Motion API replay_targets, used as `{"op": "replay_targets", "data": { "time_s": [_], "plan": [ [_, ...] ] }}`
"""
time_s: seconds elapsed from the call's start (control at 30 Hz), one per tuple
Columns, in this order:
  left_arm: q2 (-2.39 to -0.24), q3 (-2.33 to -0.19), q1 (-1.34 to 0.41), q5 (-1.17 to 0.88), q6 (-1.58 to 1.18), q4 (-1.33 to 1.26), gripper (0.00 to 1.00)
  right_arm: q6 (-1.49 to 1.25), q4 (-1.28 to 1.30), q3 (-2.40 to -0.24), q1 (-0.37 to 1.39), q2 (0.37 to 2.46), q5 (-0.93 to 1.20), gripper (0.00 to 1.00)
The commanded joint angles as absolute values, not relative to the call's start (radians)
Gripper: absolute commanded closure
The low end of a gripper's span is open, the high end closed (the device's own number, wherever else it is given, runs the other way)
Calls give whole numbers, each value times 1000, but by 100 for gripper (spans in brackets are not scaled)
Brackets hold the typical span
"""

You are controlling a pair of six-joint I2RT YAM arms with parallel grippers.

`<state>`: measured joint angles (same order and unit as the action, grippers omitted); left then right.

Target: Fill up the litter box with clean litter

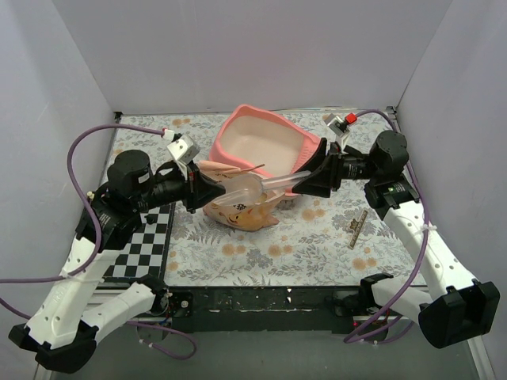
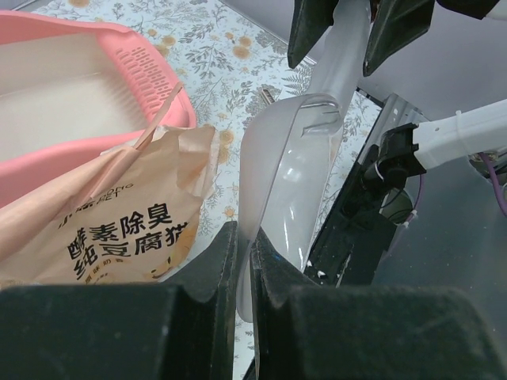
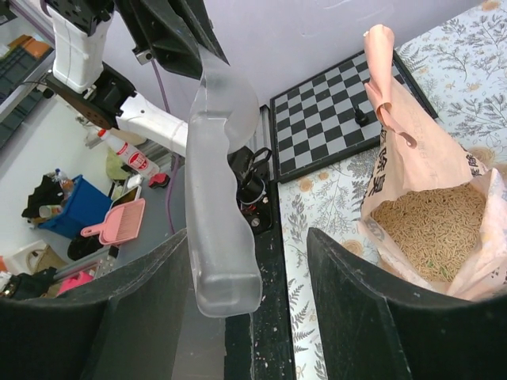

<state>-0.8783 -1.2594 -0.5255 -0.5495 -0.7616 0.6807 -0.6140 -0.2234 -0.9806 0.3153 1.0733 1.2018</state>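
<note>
— Where is the litter box (image 1: 265,142) now?

— It stands on the flowered cloth (image 1: 317,233) at the back of the table, about in the middle between the two arms. It is pink, and its cream-white floor shows.

— And the litter (image 3: 428,229)?

— The litter I can see is inside the orange-tan bag (image 1: 238,212). The bag lies on the cloth just in front of the box. In the right wrist view its mouth is open and the tan grains fill the lower part.

— What does the left gripper (image 2: 244,237) do?

— Its two fingers are pressed together on the thin rim of a clear plastic scoop (image 2: 289,182), at the wide bowl end. It is holding the scoop.

— Does the right gripper (image 3: 249,237) hold it too?

— No, I think not. The handle of the scoop passes between its fingers, but they stand wide apart. There is a clear gap between the handle and one finger. On the other side the handle is very close to the finger, and I cannot tell if they touch.

— Where is the scoop compared to the bag?

— In the top view it stretches between the two grippers, and its bowl is over the bag, beside the near wall of the box.

— Anything else on the table?

— A chessboard mat (image 1: 146,241) lies at the left, near the left arm.
</note>
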Motion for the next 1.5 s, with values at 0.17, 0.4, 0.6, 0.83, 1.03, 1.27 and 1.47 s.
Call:
{"op": "replay_targets", "data": {
  "time_s": [0.17, 0.4, 0.6, 0.83, 1.03, 1.27, 1.47],
  "plan": [
    [-853, -1272, -525, -589, -769, 663, 100, -868, -553, -980, 313, 1075, 1212, 35],
    [-854, -1246, -525, -577, -782, 623, 100, -957, -661, -936, 319, 1078, 1210, 46],
    [-851, -1255, -525, -563, -775, 630, 100, -942, -631, -936, 334, 1078, 1197, 46],
    [-850, -1253, -525, -561, -778, 632, 100, -907, -597, -963, 370, 1097, 1161, 49],
    [-848, -1253, -525, -555, -778, 637, 100, -902, -597, -980, 387, 1109, 1140, 53],
    [-845, -1246, -526, -554, -778, 637, 100, -893, -597, -982, 388, 1101, 1120, 55],
    [-841, -1230, -525, -551, -785, 630, 100, -896, -618, -976, 388, 1100, 1097, 54]
  ]
}}
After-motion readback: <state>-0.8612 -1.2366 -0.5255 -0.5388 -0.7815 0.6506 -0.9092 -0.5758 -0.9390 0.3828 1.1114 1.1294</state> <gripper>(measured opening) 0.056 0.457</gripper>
